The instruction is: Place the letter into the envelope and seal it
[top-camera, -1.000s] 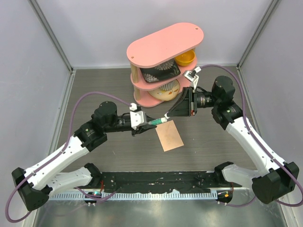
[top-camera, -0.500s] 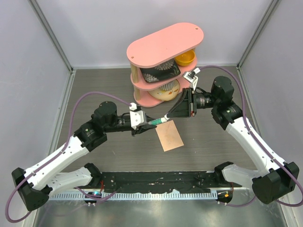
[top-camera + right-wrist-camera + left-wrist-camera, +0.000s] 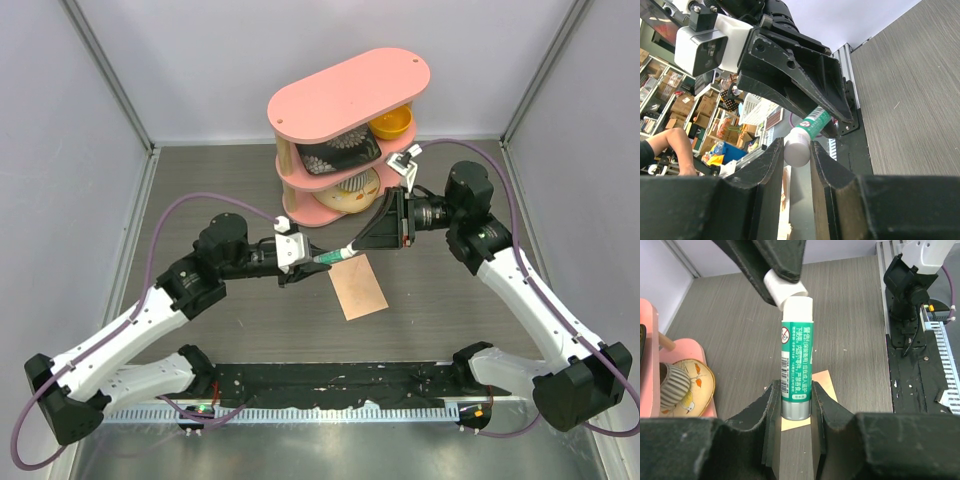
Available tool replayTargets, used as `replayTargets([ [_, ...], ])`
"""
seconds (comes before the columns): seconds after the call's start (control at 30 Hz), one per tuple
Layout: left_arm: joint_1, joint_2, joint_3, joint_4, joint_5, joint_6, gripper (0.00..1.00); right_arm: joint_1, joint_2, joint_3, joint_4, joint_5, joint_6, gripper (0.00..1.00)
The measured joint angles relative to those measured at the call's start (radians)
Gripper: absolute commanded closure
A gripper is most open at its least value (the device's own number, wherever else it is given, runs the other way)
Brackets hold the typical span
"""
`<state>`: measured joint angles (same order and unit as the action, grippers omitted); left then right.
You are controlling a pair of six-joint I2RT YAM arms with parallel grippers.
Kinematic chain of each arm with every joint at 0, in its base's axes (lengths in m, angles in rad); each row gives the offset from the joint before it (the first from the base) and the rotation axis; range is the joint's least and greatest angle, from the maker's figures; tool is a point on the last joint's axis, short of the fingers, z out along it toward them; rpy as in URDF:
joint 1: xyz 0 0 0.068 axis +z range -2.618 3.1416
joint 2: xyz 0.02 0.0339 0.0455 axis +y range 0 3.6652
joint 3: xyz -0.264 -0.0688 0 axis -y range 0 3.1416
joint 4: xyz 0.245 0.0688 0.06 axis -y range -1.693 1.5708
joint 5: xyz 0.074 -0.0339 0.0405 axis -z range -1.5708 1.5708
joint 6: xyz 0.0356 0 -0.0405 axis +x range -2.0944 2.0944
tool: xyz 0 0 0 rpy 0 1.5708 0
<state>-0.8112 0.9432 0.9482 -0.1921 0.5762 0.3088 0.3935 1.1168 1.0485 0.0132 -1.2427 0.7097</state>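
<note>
The peach-tan envelope lies flat on the grey table, and a corner of the envelope shows under the left fingers. The letter is out of view. Above the envelope a green glue stick is held level between the arms. My left gripper is shut on the green glue stick near its silver base. My right gripper is shut on its white cap, which sits at the tube's tip at a slight tilt. The left gripper and right gripper face each other.
A pink three-tier shelf with bowls stands at the back, just behind the right wrist; a yellow bowl sits on its middle tier. A black mat runs along the near edge. Walls close in on both sides.
</note>
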Motion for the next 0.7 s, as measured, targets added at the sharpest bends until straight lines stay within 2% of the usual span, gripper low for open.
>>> replayTargets([
  [0.33,0.000,0.038,0.024,-0.014,-0.031,-0.048,1.00,0.005,-0.002,0.002,-0.005,0.021,-0.011,0.99],
  [0.7,0.000,0.123,0.084,-0.058,-0.060,-0.323,1.00,0.018,-0.006,0.128,-0.303,0.168,-0.361,0.99],
])
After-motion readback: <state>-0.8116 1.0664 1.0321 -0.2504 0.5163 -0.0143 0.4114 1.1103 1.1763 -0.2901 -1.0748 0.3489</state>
